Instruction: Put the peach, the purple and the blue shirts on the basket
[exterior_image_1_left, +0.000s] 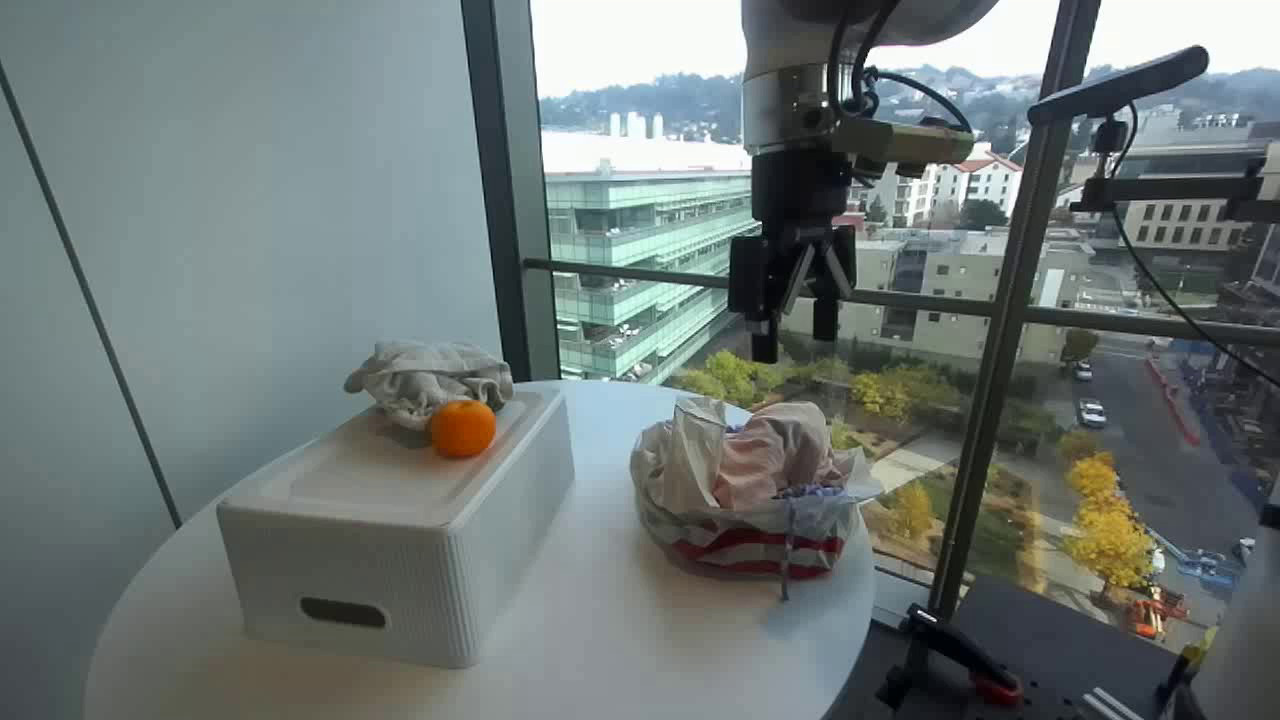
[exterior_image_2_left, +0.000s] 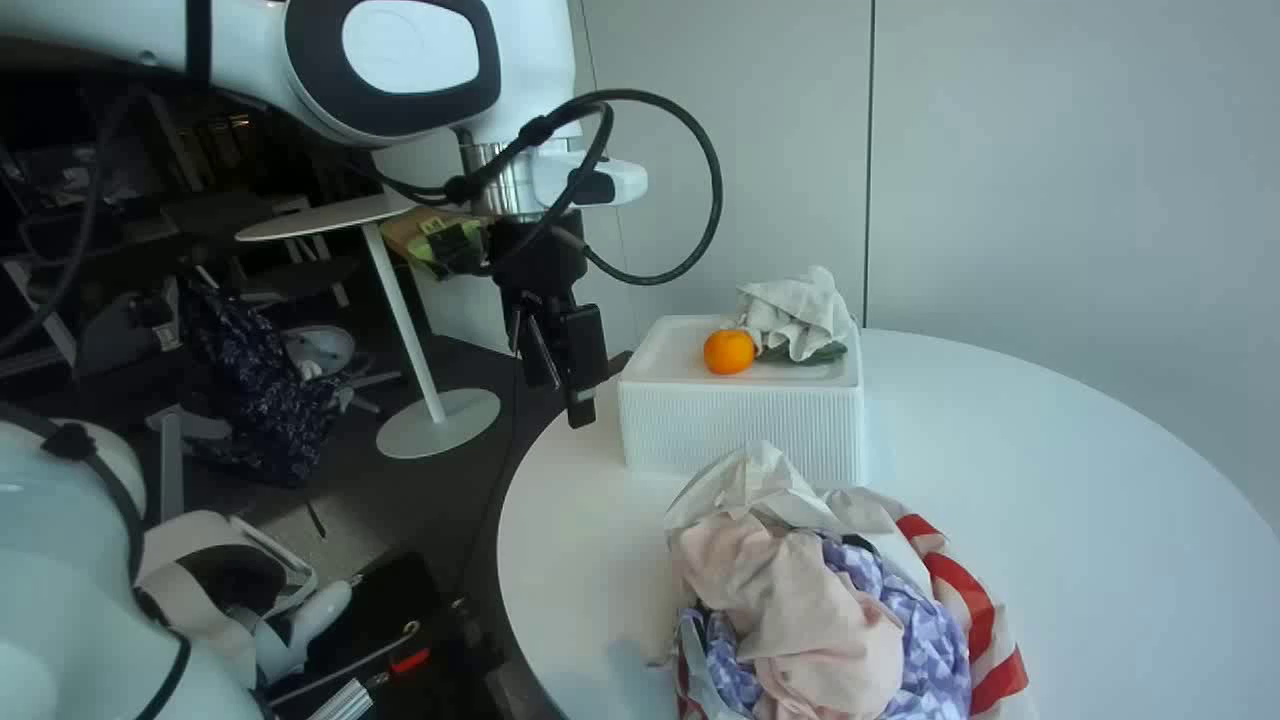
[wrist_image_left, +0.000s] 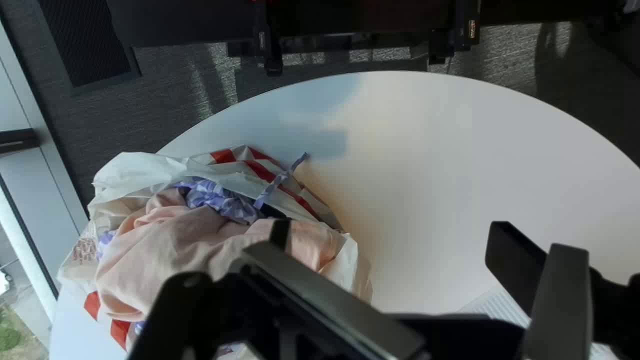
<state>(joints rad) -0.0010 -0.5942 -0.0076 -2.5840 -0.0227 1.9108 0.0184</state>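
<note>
A peach cloth (exterior_image_1_left: 770, 458) (exterior_image_2_left: 800, 610) (wrist_image_left: 185, 245) lies crumpled on top in a white plastic bag with red stripes (exterior_image_1_left: 720, 545) (exterior_image_2_left: 985, 640) (wrist_image_left: 145, 167). A purple patterned cloth (exterior_image_2_left: 935, 645) (wrist_image_left: 217, 200) shows around and under it; a bit (exterior_image_1_left: 810, 491) shows at the bag's rim. I cannot make out a separate blue shirt. A white ribbed box (exterior_image_1_left: 355, 560) (exterior_image_2_left: 740, 430) (wrist_image_left: 492, 307), perhaps the basket upside down, stands beside the bag. My gripper (exterior_image_1_left: 795, 340) (exterior_image_2_left: 565, 400) (wrist_image_left: 392, 237) is open and empty, raised above the table and apart from the bag.
An orange (exterior_image_1_left: 463, 428) (exterior_image_2_left: 729, 352) and a crumpled light grey cloth (exterior_image_1_left: 425, 378) (exterior_image_2_left: 795, 310) sit on the box, with something dark green under the cloth. The round white table (exterior_image_1_left: 600, 620) (exterior_image_2_left: 1080, 480) (wrist_image_left: 415, 165) stands near a window and a wall.
</note>
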